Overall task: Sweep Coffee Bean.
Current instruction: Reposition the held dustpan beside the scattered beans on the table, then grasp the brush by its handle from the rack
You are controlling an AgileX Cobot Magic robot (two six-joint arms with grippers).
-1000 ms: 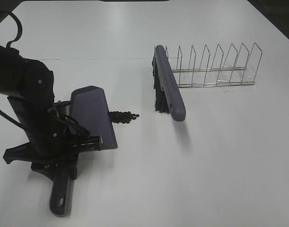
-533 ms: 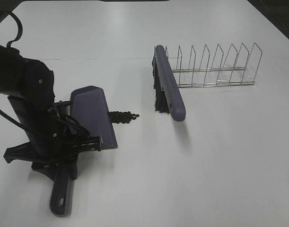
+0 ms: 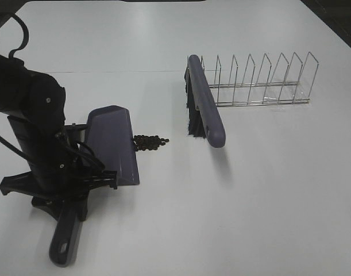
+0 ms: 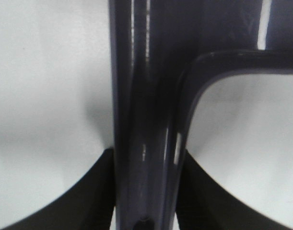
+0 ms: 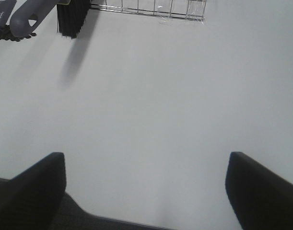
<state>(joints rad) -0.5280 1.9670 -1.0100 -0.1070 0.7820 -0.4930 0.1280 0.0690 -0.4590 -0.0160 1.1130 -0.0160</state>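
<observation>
The purple dustpan (image 3: 112, 144) lies on the white table with its open edge next to the coffee beans (image 3: 150, 141), a small dark cluster. My left gripper (image 3: 72, 198) is shut on the dustpan's handle (image 4: 146, 120), which fills the left wrist view between the two fingers. The purple brush (image 3: 205, 106) with dark bristles leans at the left end of the wire rack, right of the beans. My right gripper (image 5: 146, 191) is open and empty over bare table; it is out of the exterior view. The brush's bristles (image 5: 72, 19) show far off in the right wrist view.
A wire dish rack (image 3: 261, 80) stands at the back right, also in the right wrist view (image 5: 151, 9). The left arm's dark body (image 3: 31, 115) stands left of the dustpan. The white table (image 3: 250, 201) stretches to the front right.
My left gripper has shifted the dustpan slightly left and toward the front; its handle end has swung leftward. Beans, brush and rack have not moved.
</observation>
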